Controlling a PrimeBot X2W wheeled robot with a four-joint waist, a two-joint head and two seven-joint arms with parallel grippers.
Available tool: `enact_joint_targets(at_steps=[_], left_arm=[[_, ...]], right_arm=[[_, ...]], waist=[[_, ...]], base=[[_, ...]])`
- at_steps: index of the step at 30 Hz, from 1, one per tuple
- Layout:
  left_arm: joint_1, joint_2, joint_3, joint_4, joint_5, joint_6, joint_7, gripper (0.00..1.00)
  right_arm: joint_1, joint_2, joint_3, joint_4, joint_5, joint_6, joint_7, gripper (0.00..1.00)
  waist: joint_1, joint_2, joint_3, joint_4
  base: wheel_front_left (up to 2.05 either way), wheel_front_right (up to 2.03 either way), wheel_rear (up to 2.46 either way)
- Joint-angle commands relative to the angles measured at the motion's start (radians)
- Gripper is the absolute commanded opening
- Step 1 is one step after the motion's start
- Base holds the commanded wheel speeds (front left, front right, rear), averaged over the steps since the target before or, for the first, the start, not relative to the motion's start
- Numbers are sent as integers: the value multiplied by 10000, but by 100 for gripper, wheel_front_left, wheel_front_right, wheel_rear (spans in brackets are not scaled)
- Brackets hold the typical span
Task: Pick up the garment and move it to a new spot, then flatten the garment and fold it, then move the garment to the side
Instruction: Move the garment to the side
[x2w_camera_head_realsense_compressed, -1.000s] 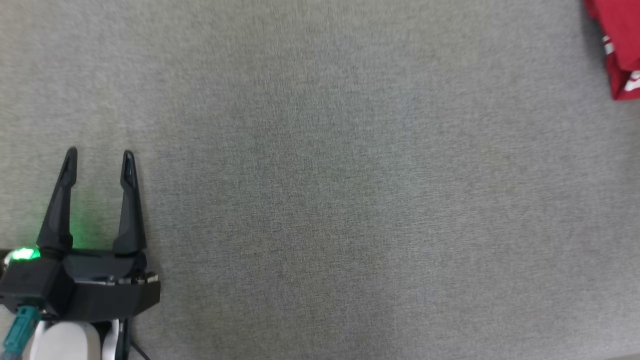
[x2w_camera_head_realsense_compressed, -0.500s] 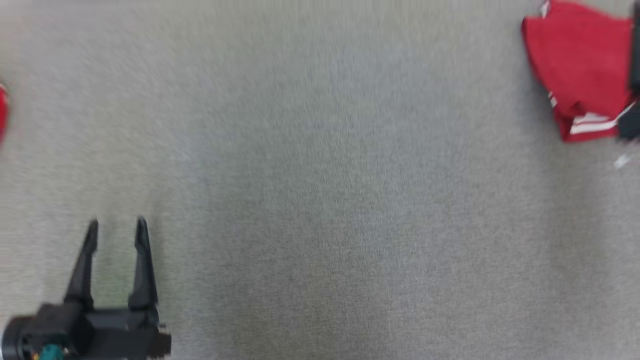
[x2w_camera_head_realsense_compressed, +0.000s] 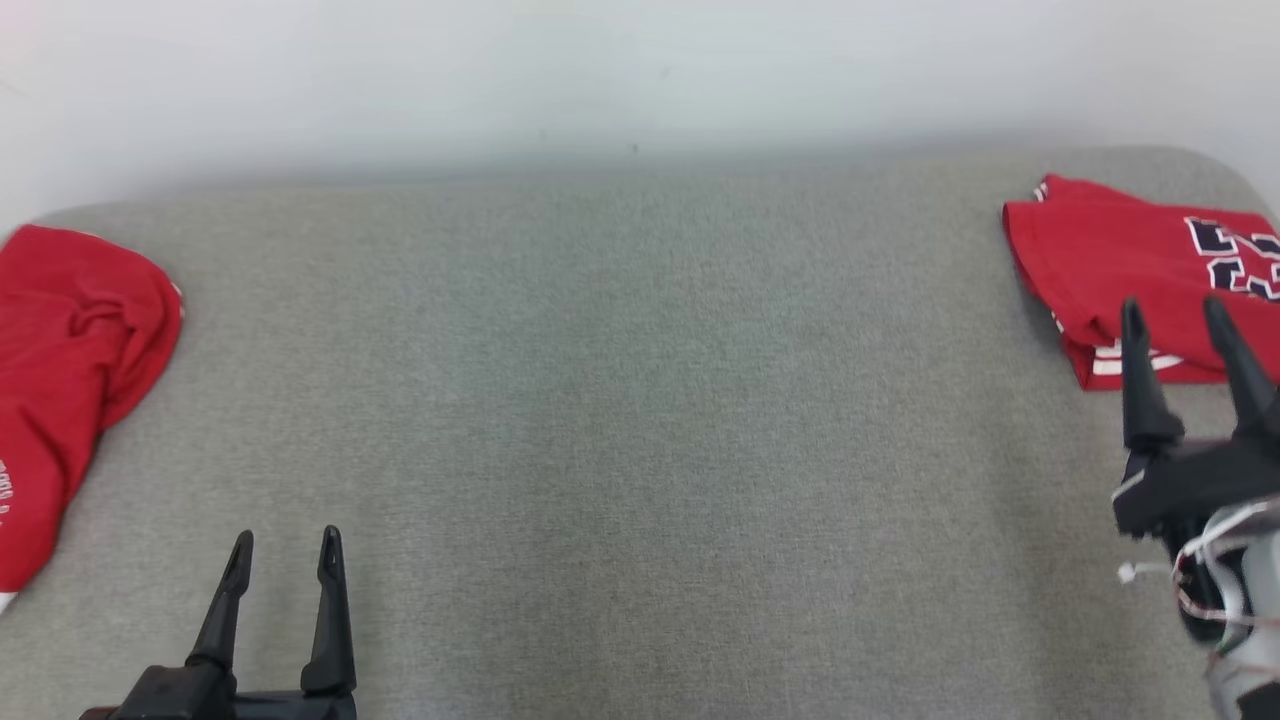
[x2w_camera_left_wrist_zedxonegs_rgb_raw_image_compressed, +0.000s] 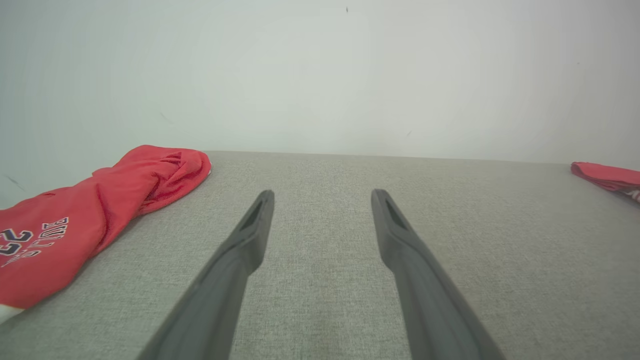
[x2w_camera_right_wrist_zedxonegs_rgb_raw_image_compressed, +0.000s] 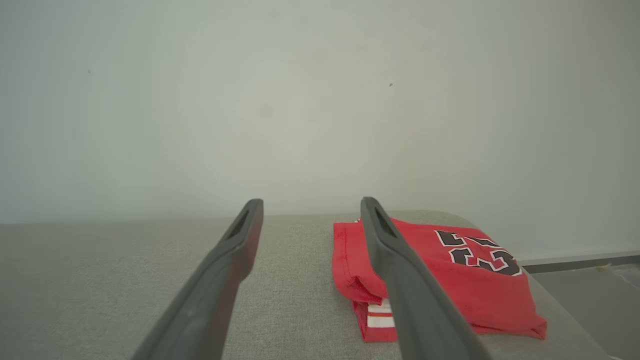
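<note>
A crumpled red garment (x2w_camera_head_realsense_compressed: 70, 330) with dark lettering lies at the left end of the grey fabric surface (x2w_camera_head_realsense_compressed: 640, 400); the left wrist view has it (x2w_camera_left_wrist_zedxonegs_rgb_raw_image_compressed: 100, 210) left of the fingers. A second red garment (x2w_camera_head_realsense_compressed: 1110, 250), folded, with a dark number and white stripes, lies at the far right end (x2w_camera_right_wrist_zedxonegs_rgb_raw_image_compressed: 450, 280). My left gripper (x2w_camera_head_realsense_compressed: 286, 540) is open and empty near the front left, apart from the crumpled one (x2w_camera_left_wrist_zedxonegs_rgb_raw_image_compressed: 322, 195). My right gripper (x2w_camera_head_realsense_compressed: 1173, 310) is open and empty, just in front of the folded garment (x2w_camera_right_wrist_zedxonegs_rgb_raw_image_compressed: 311, 202).
A pale wall (x2w_camera_head_realsense_compressed: 640, 70) runs along the far edge of the surface. The surface's right end is rounded, and grey floor (x2w_camera_right_wrist_zedxonegs_rgb_raw_image_compressed: 590, 295) shows beyond it. The wide middle stretch of grey fabric lies between the two garments.
The head camera has tilted up: the wall, both garments and my right gripper have come into view. My left gripper sits lower in the picture. Both grippers have stayed open.
</note>
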Motion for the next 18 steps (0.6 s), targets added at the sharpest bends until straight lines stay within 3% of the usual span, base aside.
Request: enact_joint_targets(at_steps=[1, 10, 18], left_arm=[[134, -25, 3, 41, -25, 14, -31, 100], [156, -43, -45, 222, -42, 12, -31, 100], [175, -34, -79, 408, 2, 13, -32, 100]], right_arm=[[418, 199, -127, -261, 26, -30, 51, 100], [2556, 1159, -555, -2002, -332, -30, 469, 100], [3543, 1845, -715, -2891, -710, -30, 694, 100]], waist=[[4, 2, -451, 303], [4, 2, -703, 430], [4, 2, -837, 539]], base=[[0, 0, 0], [0, 0, 0], [0, 0, 0]])
